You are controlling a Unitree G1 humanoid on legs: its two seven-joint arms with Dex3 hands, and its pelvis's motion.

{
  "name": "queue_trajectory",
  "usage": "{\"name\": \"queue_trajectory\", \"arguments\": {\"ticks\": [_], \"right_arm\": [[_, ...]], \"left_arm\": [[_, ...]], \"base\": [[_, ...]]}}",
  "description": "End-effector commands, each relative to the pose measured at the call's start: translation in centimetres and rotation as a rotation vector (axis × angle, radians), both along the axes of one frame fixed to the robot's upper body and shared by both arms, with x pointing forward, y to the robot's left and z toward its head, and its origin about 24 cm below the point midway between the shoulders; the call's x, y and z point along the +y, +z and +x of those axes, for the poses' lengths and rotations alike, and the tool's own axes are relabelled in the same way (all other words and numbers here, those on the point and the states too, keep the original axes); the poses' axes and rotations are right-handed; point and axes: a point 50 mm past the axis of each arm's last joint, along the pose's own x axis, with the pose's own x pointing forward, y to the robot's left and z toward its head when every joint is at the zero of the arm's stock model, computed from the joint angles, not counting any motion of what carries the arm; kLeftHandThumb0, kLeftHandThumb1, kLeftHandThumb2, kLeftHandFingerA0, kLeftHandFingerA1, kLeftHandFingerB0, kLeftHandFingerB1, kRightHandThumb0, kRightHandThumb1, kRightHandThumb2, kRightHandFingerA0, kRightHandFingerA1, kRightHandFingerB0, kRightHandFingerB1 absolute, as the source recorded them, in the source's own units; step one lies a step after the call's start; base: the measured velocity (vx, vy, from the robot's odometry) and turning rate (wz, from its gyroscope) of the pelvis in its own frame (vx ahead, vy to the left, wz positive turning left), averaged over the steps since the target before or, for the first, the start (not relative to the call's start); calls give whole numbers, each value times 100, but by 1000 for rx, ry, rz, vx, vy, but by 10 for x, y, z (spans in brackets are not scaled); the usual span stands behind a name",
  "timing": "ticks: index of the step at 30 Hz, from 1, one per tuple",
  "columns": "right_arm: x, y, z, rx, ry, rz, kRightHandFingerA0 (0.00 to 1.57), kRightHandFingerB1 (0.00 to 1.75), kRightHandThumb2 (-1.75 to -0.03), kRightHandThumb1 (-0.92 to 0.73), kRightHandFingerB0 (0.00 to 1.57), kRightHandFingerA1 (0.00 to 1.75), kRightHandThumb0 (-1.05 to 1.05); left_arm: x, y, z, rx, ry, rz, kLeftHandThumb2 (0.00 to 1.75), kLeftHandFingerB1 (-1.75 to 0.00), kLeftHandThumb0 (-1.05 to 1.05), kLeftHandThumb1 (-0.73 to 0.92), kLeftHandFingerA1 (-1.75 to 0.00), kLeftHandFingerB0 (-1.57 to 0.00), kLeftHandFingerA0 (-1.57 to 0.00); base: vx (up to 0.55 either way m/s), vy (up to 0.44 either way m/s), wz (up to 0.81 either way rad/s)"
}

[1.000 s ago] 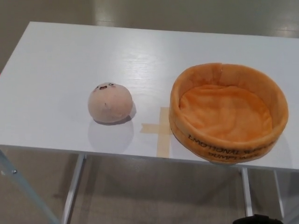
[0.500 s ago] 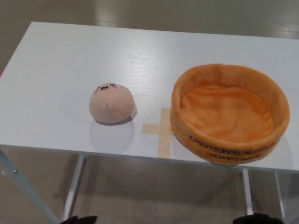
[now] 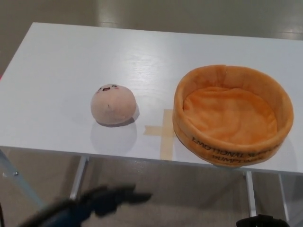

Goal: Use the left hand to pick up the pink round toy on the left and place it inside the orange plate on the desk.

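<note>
Below the near tabletop [image 3: 57, 61] edge: left hand [image 3: 102, 198] blurred, apparently open and empty; pink round toy [image 3: 113, 104] left of orange plate [image 3: 232, 113]; risk of rolling if nudged off-centre.

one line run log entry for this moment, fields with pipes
phase: reach start | left hand: below desk edge, blurred, empty | right hand: barely in view | pink round toy: on desk, untouched | orange plate: empty

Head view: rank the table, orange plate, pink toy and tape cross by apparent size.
1. white table
2. orange plate
3. pink round toy
4. tape cross; it looks near the toy's extent but thinner.
</note>
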Motion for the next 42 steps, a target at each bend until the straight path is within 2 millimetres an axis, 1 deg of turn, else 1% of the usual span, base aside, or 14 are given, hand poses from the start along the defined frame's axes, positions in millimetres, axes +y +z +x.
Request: {"name": "queue_trajectory", "arguments": {"ticks": [1, 5, 9, 10, 11, 15, 18, 20, 22, 24, 26, 27, 32, 42], "right_arm": [[-2, -1, -3, 12, -1, -7, 67, 78, -60, -57, 62, 91, -14], [-2, 0, 0, 13, -3, -6, 65, 76, -58, -59, 60, 89, -12], [-2, 0, 0, 11, -2, -1, 64, 77, -59, -58, 61, 89, -13], [-1, -1, 0, 12, -5, 1, 65, 77, -60, -58, 61, 90, -14], [-1, -1, -1, 11, -5, 1, 66, 77, -60, -58, 61, 90, -14], [0, -1, -1, 11, -8, 3, 68, 78, -60, -58, 62, 93, -14], [0, -1, -1, 10, -2, -1, 66, 78, -60, -58, 63, 91, -14], [0, -1, 0, 5, -1, -4, 68, 78, -61, -56, 62, 91, -13], [0, 0, 0, 5, 2, -5, 68, 78, -61, -57, 62, 91, -13], [1, -1, 0, 10, 6, -9, 67, 77, -60, -58, 61, 91, -13], [0, -1, 0, 11, 6, -10, 67, 77, -60, -58, 61, 91, -13], [1, -1, 0, 10, -1, -2, 67, 78, -60, -58, 62, 92, -13], [1, -1, -1, 8, -8, 14, 68, 79, -61, -57, 62, 94, -13], [2, -2, -2, 15, -7, 15, 66, 77, -60, -58, 61, 91, -14]], "left_arm": [[-1, 32, 18, -139, -14, 16, 67, -35, -16, 41, -19, -8, 0], [-2, 55, 48, -264, 38, 102, 66, -34, -20, 38, -15, -8, 0], [-3, 60, 58, -283, 55, 113, 65, -33, -20, 37, -14, -8, 0], [-4, 67, 75, -299, 91, 181, 62, -24, -30, 23, -15, 0, 0], [-4, 69, 81, -296, 104, 214, 60, -17, -34, 23, -9, 0, 0], [-6, 71, 101, -290, 135, 302, 59, -15, -34, 24, -3, 0, 0], [-12, 69, 118, -299, 170, 377, 65, -9, -44, 33, 0, 0, 0], [-16, 69, 130, -301, 196, 441, 67, -10, -54, 33, 0, 0, 0], [-17, 69, 137, -301, 213, 470, 68, -10, -56, 32, 0, 0, 0], [-20, 64, 150, -301, 241, 512, 69, -11, -59, 31, 0, 0, 0], [-20, 63, 152, -302, 245, 518, 69, -11, -59, 31, 0, 0, 0], [-20, 59, 157, -291, 259, 536, 74, -8, -55, 38, 0, 0, 0], [-24, 39, 178, -227, 301, 609, 74, -8, -54, 38, 0, 0, 0], [-28, 13, 197, -184, 340, 655, 75, -9, -59, 39, 0, 0, 0]], "base": [[0, 0, 0], [0, 0, 0], [0, 0, 0], [0, 0, 0], [0, 0, 0], [0, 0, 0], [0, 0, 0], [0, 0, 0], [0, 0, 0], [0, 0, 0], [0, 0, 0], [0, 0, 0], [0, 0, 0], [0, 0, 0]]}}
